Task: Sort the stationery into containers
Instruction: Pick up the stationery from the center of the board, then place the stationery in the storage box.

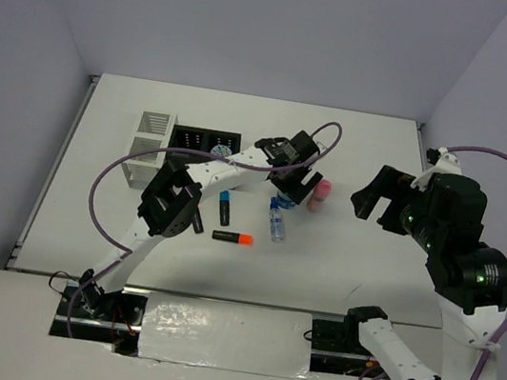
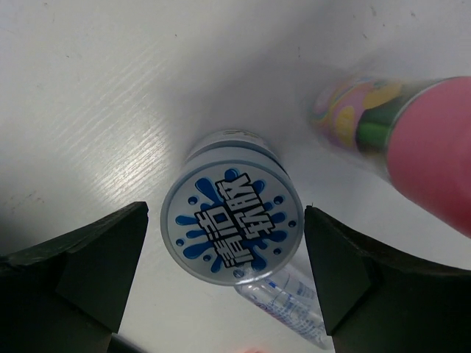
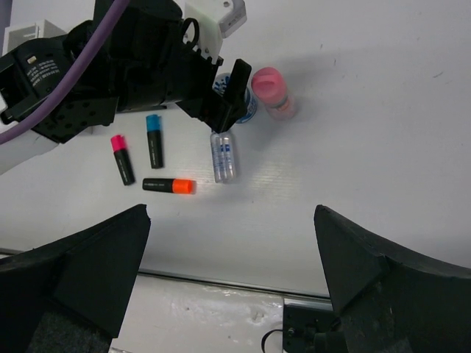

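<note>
The white organizer and black organizer stand side by side at the left. The left gripper straddles a blue-white roll on the table, fingers spread and clear of it — the pink stick just beside. Farther right, the right gripper hovers, fingers wide apart.

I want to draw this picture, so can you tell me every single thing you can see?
Organizers: two, white and black, side by side, back left.
Highlighters: three, black; caps pink, blue, orange; lying on the table.
Rolls: two, blue-white; one mid-table, one apparently inside the black organizer.
Bottle: one, clear, lying near the highlighters.
Pink stick: one, beside the mid-table roll.
Table: one, white.
Left hand: black, open, fingers either side of the mid-table roll.
Right hand: black, open, empty, raised at right.
</note>
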{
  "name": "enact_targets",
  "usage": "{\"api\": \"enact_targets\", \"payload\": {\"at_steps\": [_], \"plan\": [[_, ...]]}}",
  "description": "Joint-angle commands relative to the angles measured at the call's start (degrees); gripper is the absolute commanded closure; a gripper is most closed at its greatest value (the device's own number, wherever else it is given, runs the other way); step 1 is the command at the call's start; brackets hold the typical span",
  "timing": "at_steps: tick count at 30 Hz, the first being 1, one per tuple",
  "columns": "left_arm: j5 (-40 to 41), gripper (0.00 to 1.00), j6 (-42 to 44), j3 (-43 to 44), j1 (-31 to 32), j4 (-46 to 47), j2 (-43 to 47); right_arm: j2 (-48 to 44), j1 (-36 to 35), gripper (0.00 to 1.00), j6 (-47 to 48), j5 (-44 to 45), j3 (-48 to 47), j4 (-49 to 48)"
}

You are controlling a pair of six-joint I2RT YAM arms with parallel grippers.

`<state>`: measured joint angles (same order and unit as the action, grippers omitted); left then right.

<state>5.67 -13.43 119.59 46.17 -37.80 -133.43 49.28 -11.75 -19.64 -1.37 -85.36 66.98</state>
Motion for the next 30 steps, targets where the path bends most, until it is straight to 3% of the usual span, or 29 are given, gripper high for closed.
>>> {"api": "enact_targets", "payload": {"at_steps": [1, 6, 7, 9, 10, 16, 20, 26, 30], "plan": [[-1.01, 0.01, 0.77, -0.06, -0.47, 2.38, -1.31, 0.73, -0.21, 0.00, 0.74, -1.09, -0.59, -0.80], [-1.80, 0.26, 0.51, 0.12, -1.00, 3.09, -1.40, 1.17, -0.21, 0.00, 1.01, -1.45, -0.51, -1.33], [-1.72, 0.39, 0.42, 0.38, -1.35, 3.00, -1.40, 1.35, -0.21, 0.00, 1.01, -1.53, -0.77, -1.41], [-1.63, 0.48, 0.16, 0.56, -1.79, 2.73, -1.23, 1.61, -0.21, 0.00, 1.09, -1.62, -1.03, -1.68], [-1.37, 0.59, -0.01, 0.64, -2.05, 2.65, -0.87, 1.79, -0.21, 0.00, 1.01, -1.62, -1.12, -1.76], [-0.14, 0.89, -2.47, 4.77, -5.21, 0.28, 2.73, 2.93, -0.21, 0.00, 1.18, -1.97, -2.18, -2.56], [0.92, 1.00, -4.76, 6.27, -8.89, -1.48, 6.85, 3.81, -0.21, 0.00, 1.18, -2.32, -3.05, -3.26], [1.18, 1.00, -6.08, 4.34, -13.38, -2.62, 17.48, 4.69, -0.21, 0.00, 0.83, -3.55, -2.97, -5.01], [3.03, 1.00, -7.13, 5.30, -16.55, -7.28, 20.04, 5.57, -0.12, 0.00, 0.48, -4.52, -2.79, -5.81]]}}
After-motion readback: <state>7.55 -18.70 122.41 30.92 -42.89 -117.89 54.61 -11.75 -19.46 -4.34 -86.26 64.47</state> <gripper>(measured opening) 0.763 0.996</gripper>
